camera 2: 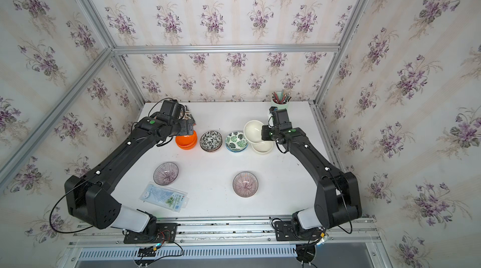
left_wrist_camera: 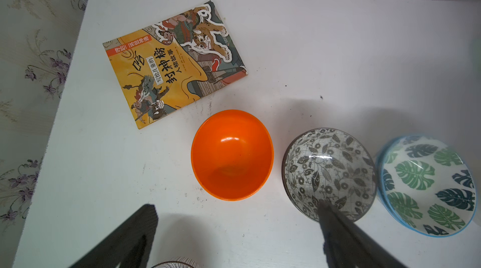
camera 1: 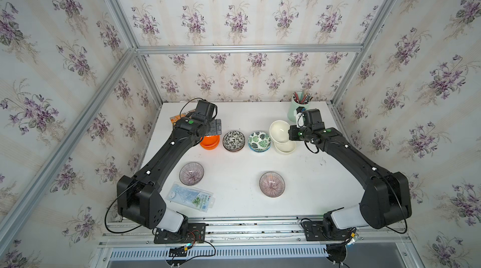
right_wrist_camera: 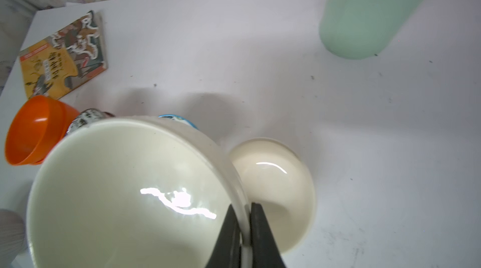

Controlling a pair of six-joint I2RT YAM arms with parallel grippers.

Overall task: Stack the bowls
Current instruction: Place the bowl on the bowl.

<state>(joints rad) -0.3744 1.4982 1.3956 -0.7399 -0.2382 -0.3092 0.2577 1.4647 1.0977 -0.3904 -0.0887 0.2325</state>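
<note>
Jaws on our right gripper (right_wrist_camera: 243,205) pinch one cream bowl (right_wrist_camera: 125,188) by its rim, tilted close above its twin (right_wrist_camera: 276,175), ready to nest; our left gripper (left_wrist_camera: 236,205) gapes idle.

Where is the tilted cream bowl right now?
The tilted cream bowl is at the back row's right end in both top views, rim pinched by the right tool, above the other cream bowl, beside the green leaf bowls.

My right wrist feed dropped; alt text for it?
The right gripper is shut on the rim of a raised cream bowl, partly over a second cream bowl on the table. An orange bowl, a book and a mint cup lie beyond.
</note>
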